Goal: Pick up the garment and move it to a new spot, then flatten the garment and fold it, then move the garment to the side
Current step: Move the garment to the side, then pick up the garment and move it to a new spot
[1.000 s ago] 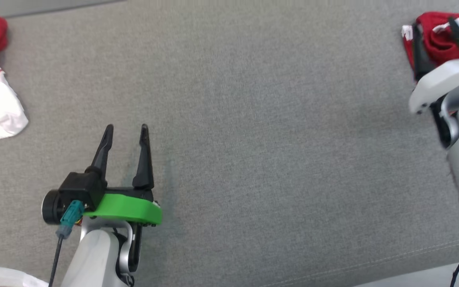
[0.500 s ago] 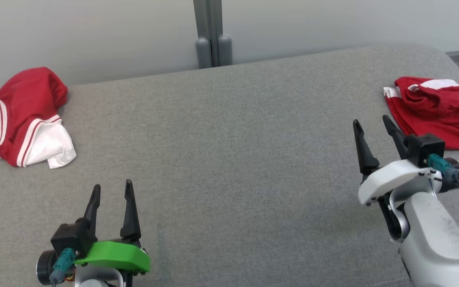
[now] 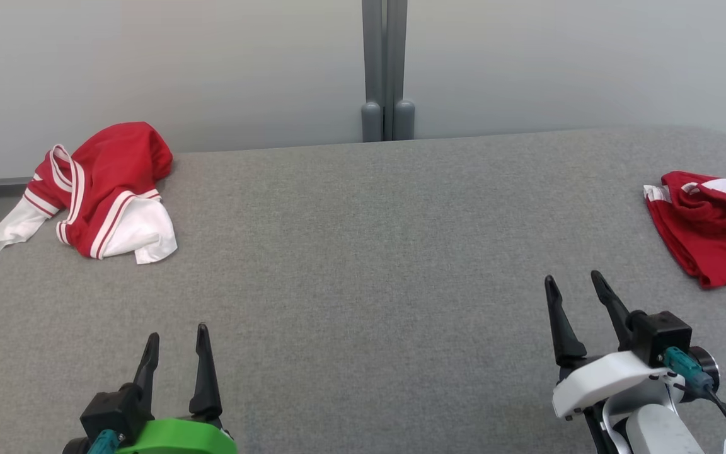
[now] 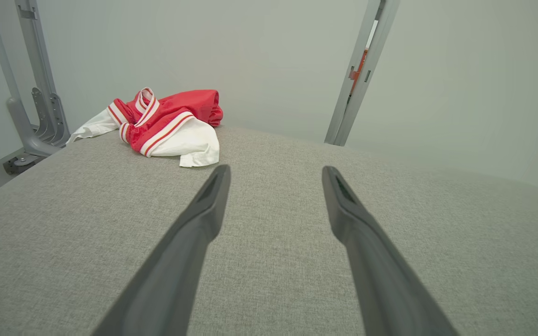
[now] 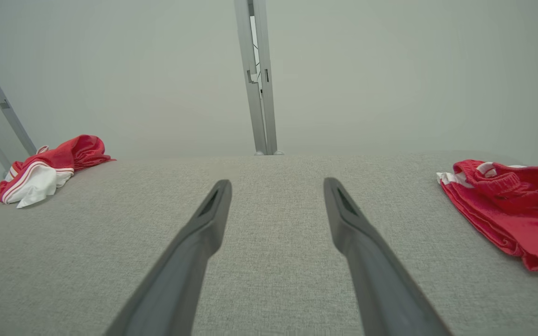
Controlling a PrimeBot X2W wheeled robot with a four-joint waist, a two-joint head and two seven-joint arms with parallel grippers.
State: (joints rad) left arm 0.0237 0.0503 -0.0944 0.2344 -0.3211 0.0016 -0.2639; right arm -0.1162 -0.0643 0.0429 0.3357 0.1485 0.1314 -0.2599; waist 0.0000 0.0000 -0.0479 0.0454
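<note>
A crumpled red and white garment (image 3: 101, 192) lies at the far left of the grey padded table (image 3: 363, 265); the left wrist view has it (image 4: 164, 126) ahead and to the left. A second red garment (image 3: 713, 227) lies bunched at the right edge, also in the right wrist view (image 5: 507, 205). My left gripper (image 3: 177, 333) hovers open near the front left, its fingers empty (image 4: 276, 170). My right gripper (image 3: 572, 277) stands open at the front right, left of and nearer than the red garment, with nothing between its fingers (image 5: 277, 183).
A pale wall runs behind the table, with a grey upright post (image 3: 385, 69) at its middle. Grey metal frame legs (image 4: 31, 116) stand past the table's left end. The table's wide middle lies between the two garments.
The head camera has tilted up, so the wall and both garments now show. My right gripper has drawn back from over the right red garment toward the near edge. Both grippers stay open.
</note>
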